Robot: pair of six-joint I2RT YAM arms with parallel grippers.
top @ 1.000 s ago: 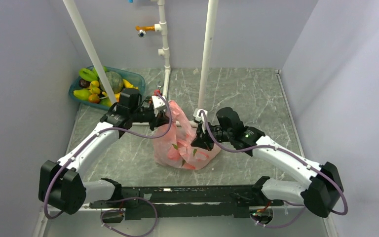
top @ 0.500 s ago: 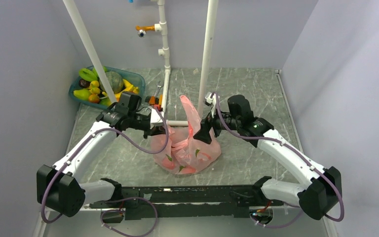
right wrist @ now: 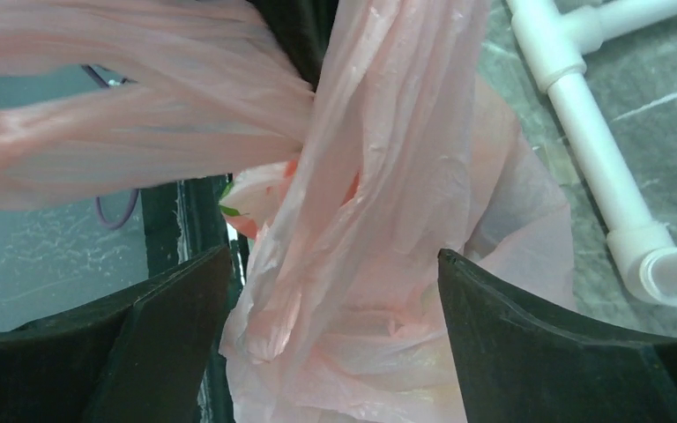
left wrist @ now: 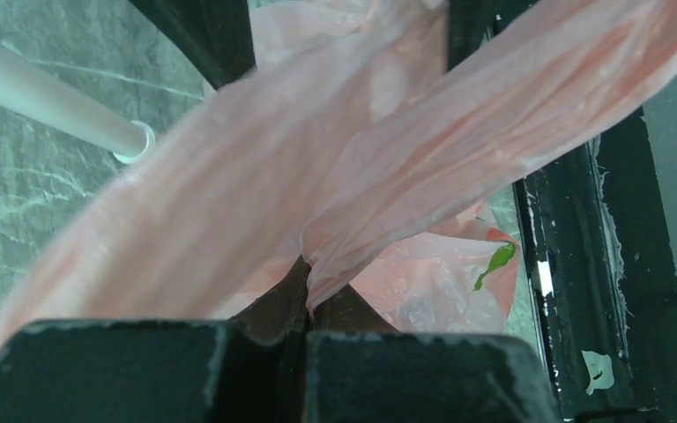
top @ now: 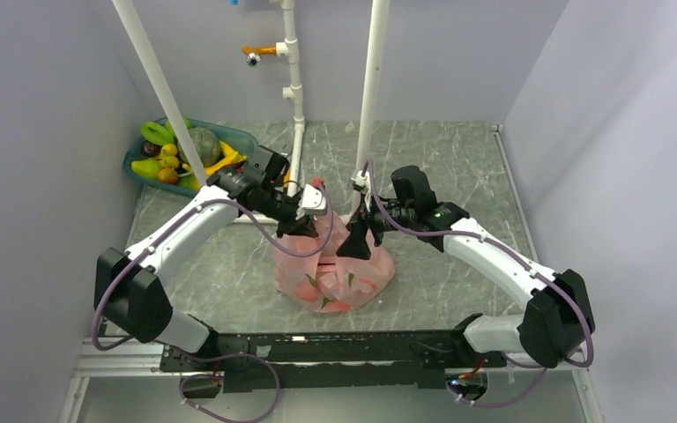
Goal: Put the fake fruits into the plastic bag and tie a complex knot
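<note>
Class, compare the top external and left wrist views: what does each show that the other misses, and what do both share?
Only the top external view shows the teal basin of fake fruits and the whole left arm and right arm. Only the left wrist view shows the left jaws shut on a strip of the plastic bag. Both show the bag, a white pipe and the marbled table.

plastic bag (left wrist: 229, 203) blurred, cropped at top edge; contents veiled by film
</note>
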